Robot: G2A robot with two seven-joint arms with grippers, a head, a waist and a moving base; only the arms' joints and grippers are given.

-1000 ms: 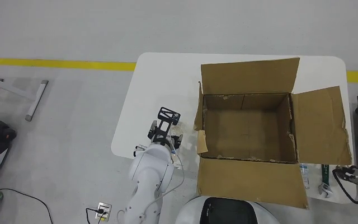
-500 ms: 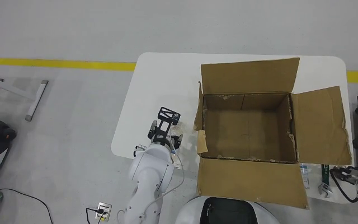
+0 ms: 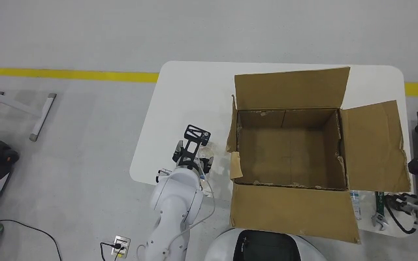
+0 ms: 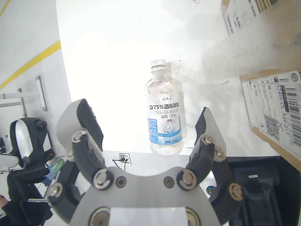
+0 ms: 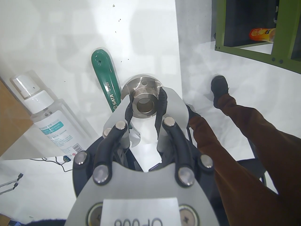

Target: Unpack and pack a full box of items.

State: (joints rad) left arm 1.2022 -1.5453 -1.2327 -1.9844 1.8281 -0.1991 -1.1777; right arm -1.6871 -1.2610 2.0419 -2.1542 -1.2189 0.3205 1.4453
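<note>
The open cardboard box [image 3: 287, 150] sits on the white table [image 3: 189, 98], and its inside is bare. My left gripper [image 3: 193, 139] [image 4: 143, 111] stands open beside the box's left wall. A clear alcohol bottle [image 4: 164, 114] with a white cap lies between its fingers, not gripped. Near the table's right front corner, my right gripper [image 3: 401, 207] [image 5: 145, 104] is opening around a round metal flange [image 5: 143, 90]. Just left of the flange lies a green-handled wrench [image 5: 106, 83].
A clear spray bottle [image 5: 47, 118] [image 3: 354, 203] lies by the box's front right flap, next to the wrench [image 3: 379, 214]. The box's back, right and front flaps [image 3: 375, 147] spread outward. A green shelf frame [image 5: 254, 24] stands beyond the table's edge.
In the top view, the right gripper has shifted slightly at the table's right front corner. The left arm and the box have not moved.
</note>
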